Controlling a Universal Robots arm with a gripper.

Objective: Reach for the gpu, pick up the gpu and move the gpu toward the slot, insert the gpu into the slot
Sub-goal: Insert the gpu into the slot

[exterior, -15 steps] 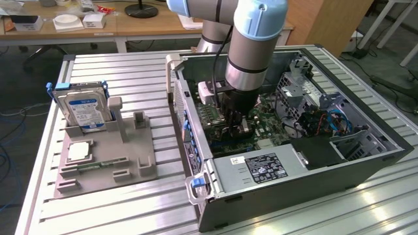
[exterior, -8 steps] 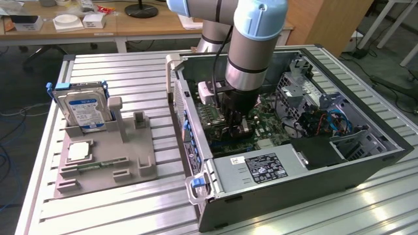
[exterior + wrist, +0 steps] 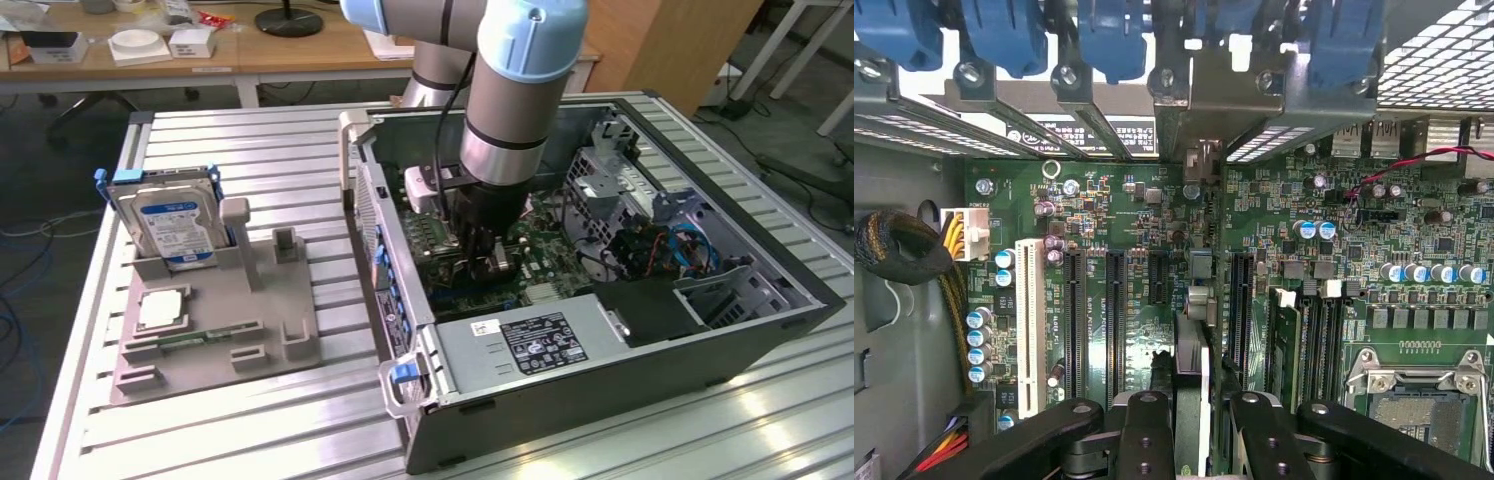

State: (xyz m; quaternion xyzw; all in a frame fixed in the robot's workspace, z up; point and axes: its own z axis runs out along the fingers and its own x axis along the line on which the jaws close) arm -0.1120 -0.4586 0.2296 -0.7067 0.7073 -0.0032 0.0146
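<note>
Your fingers (image 3: 1144,440) pinched the gpu (image 3: 1192,385) edge-on above the motherboard (image 3: 1154,200); had the card tilted, it could have missed the slot (image 3: 1240,300) and jammed.

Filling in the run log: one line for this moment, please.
gripper: shut on gpu | place: inside the computer case, above motherboard | insertion: unconfirmed
</note>
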